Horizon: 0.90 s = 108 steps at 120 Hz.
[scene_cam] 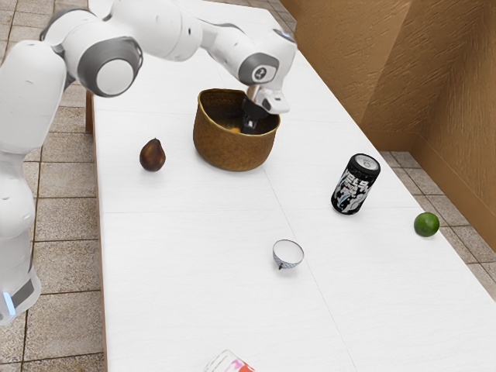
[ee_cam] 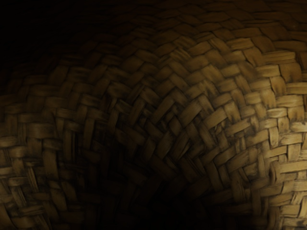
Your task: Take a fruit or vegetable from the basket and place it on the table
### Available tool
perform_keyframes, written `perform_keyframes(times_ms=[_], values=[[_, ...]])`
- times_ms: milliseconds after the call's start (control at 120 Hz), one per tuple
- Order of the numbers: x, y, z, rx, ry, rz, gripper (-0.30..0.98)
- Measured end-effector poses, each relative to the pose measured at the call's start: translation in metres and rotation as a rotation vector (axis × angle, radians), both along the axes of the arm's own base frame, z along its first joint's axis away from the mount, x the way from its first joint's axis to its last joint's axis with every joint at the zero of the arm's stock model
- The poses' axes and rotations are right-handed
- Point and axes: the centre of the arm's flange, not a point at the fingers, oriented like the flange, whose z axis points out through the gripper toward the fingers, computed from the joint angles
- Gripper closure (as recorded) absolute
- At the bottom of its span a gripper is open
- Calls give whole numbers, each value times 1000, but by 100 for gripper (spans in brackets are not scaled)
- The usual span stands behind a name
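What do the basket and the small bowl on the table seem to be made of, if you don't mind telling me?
The basket looks like dry, brown plant fibre with a mostly matt finish: the wrist view shows flat strips woven over and under. The small bowl is probably glazed ceramic, judging by its smooth pale inside and blue-grey patterned outside, though painted plastic is possible.
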Motion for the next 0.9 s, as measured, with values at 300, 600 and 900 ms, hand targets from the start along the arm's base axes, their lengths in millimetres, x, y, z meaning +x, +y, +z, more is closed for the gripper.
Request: perform_keyframes(times_ms=[300,600,900], values=[[1,1,-5,-1,0,-2,3],[-1,11,-10,-4,7,10,1],[-6,22,-13,-15,8,29,-14]])
